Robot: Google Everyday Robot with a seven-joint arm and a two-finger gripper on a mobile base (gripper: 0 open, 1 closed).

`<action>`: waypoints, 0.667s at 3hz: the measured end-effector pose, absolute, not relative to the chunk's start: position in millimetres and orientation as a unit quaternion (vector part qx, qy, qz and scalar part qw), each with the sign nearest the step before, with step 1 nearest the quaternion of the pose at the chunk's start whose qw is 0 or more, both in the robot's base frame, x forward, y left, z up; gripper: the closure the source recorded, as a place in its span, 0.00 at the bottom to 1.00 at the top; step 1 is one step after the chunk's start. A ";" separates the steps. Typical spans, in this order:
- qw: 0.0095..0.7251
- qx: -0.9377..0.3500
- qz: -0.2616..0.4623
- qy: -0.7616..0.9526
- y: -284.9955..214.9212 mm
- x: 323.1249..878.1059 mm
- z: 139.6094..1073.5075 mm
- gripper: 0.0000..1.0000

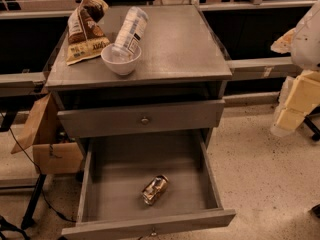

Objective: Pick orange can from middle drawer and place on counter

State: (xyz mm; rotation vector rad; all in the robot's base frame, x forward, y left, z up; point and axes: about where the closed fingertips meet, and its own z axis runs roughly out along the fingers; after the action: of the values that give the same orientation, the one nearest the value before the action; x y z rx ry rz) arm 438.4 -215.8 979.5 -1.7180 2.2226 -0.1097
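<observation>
Middle drawer (150, 227) is sitting open, orange can (155, 189) lying sideways inside, axis slanting to drawer's back-right; gripper (295, 104) is hanging well right of drawer, cannot tell if open.

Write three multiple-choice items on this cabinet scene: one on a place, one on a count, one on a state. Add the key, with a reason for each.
1. Where is the can?
A) on a chair
B) on a shelf
C) in the pulled-out drawer

2. How many things are on the counter?
A) one
B) three
C) five

3. How does the can sit?
A) lying on its side
B) standing upright
C) stacked on a second can

Key:
1 C, since it rests on the drawer bottom, near the front.
2 B, since there is a snack bag, a bottle and a white bowl.
3 A, since its long side rests on the drawer bottom, alone; the tool is at the right edge, well away from it.
</observation>
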 end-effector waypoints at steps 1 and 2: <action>0.164 -0.603 -0.038 0.780 -215.6 438.4 979.4 0.00; 0.171 -0.640 -0.033 0.748 -189.2 442.7 957.7 0.00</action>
State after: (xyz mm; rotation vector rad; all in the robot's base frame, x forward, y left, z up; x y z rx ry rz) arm 442.7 -189.2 957.7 -1.8187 2.1239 -0.0949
